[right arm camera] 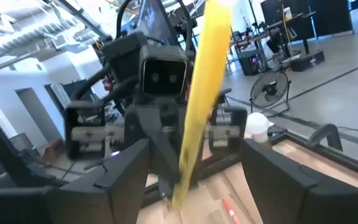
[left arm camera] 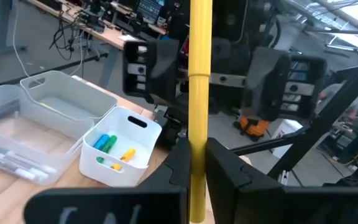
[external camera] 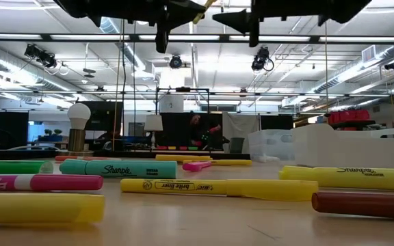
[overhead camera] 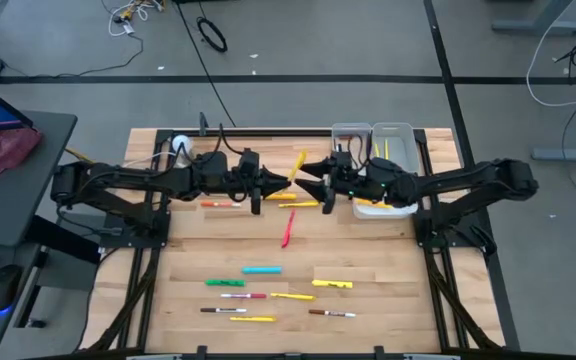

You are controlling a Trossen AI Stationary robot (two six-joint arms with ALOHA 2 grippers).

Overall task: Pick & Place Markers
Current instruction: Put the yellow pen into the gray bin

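The left gripper (overhead camera: 280, 181) is clamped on a yellow marker (overhead camera: 297, 166), its long axis upright and tilted between the arms; the right gripper (overhead camera: 306, 187), fingers spread wide, faces it just beside, ready, I judge, for a handover; clear bins (overhead camera: 393, 140) lie behind the right arm; more markers (overhead camera: 262, 270) lie scattered on the wooden table (overhead camera: 378, 260) some close together.

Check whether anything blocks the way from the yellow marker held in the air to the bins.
The right pincer does. The left pincer is shut on the yellow marker above the table's middle, and the open right pincer faces it, with its arm stretched over the bins behind. Nothing else is visibly in between.
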